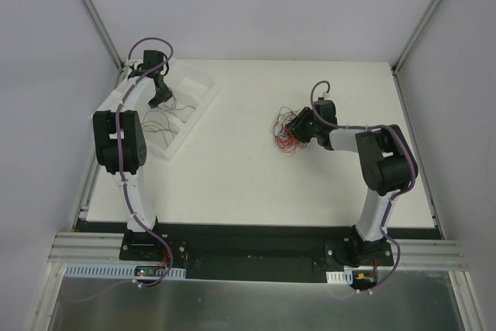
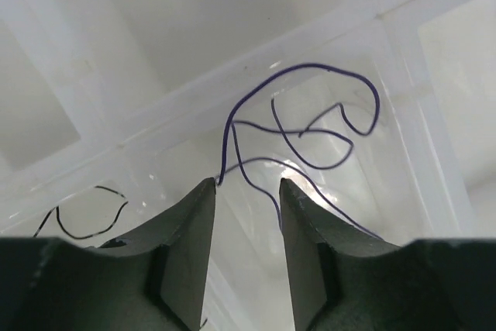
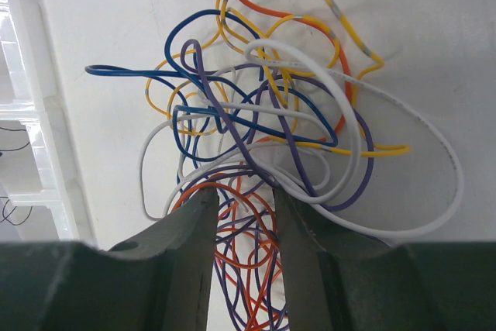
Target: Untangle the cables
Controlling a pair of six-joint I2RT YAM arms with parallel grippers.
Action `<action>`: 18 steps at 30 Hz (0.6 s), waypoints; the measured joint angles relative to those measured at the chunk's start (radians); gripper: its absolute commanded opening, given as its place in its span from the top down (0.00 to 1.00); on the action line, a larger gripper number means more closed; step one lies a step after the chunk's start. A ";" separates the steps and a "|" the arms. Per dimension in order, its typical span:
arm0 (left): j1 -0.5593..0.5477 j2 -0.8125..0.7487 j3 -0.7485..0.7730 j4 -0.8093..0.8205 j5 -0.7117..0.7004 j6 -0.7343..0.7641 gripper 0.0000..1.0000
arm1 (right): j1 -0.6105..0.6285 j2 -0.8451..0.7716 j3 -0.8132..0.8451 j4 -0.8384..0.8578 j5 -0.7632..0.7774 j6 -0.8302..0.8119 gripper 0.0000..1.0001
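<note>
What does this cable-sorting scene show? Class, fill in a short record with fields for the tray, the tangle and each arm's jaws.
Tray: clear tray, divided into compartments, at the far left of the table
Seen in tray, left wrist view: purple wire in one compartment, black wire in the next
Tangle: tangle of yellow, orange, blue, purple, white and red cables on the table, right of centre
Left jaws: apart, over the purple wire
Right jaws: apart, at the tangle's edge, strands running between them
</note>
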 measured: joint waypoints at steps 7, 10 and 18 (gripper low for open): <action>0.000 -0.184 -0.117 0.019 0.095 -0.001 0.32 | 0.000 0.000 0.000 0.000 0.002 -0.001 0.62; 0.000 -0.321 -0.219 0.044 0.148 -0.001 0.21 | 0.005 0.000 0.002 -0.003 0.007 -0.006 0.62; 0.000 -0.715 -0.476 0.161 0.413 0.032 0.26 | 0.077 -0.008 0.032 -0.068 0.017 -0.086 0.60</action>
